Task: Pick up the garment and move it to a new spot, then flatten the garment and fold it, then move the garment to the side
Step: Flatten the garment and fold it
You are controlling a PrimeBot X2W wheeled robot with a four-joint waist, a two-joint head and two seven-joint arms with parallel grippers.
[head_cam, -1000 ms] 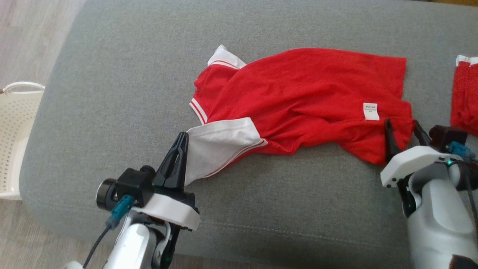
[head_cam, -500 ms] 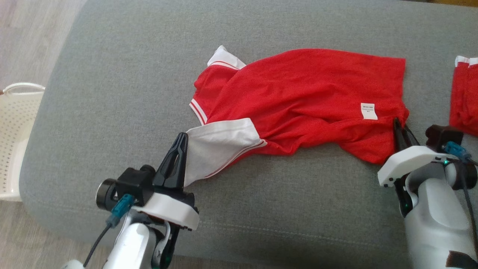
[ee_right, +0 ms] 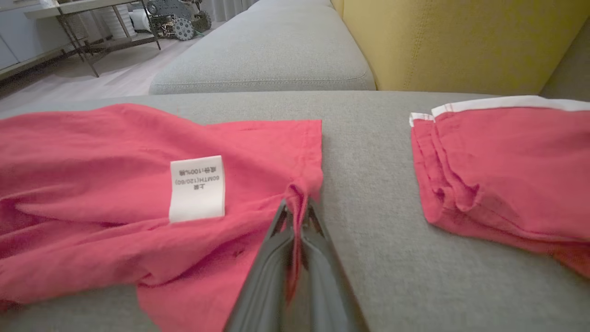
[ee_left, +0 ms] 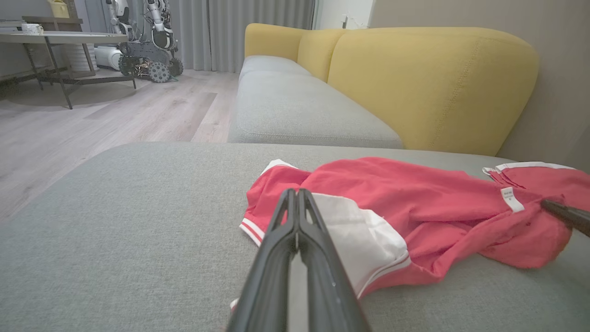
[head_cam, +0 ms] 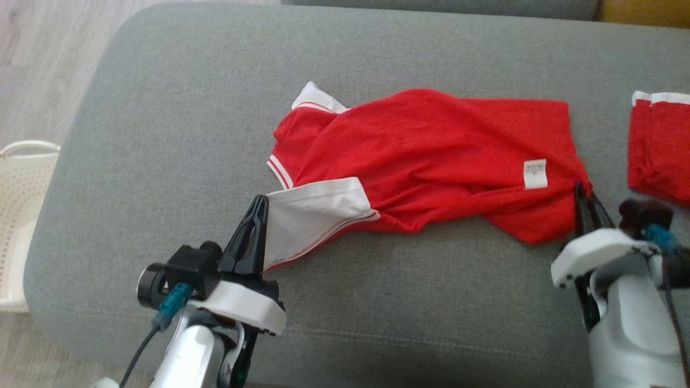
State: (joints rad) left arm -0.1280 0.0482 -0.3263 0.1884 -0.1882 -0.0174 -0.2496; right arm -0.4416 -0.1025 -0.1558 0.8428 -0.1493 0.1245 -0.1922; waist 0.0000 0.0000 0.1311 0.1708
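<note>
The garment (head_cam: 431, 145) lies across the middle of the sofa seat (head_cam: 161, 134), sleeve end toward the robot's left, hem end toward its right. The left arm's jaws close on the near-left sleeve (head_cam: 312, 210) at its edge; the right arm's jaws pinch the near-right hem corner (head_cam: 560, 221), just beside the label (head_cam: 535, 174). A second garment (head_cam: 657, 145) lies apart at the seat's right end, and a basket (head_cam: 21, 215) stands on the floor (head_cam: 43, 54) off its left edge.

The white label (ee_right: 197, 189) on the garment (ee_right: 92, 138) reads "60MTH(120/60)" — and "100%".
</note>
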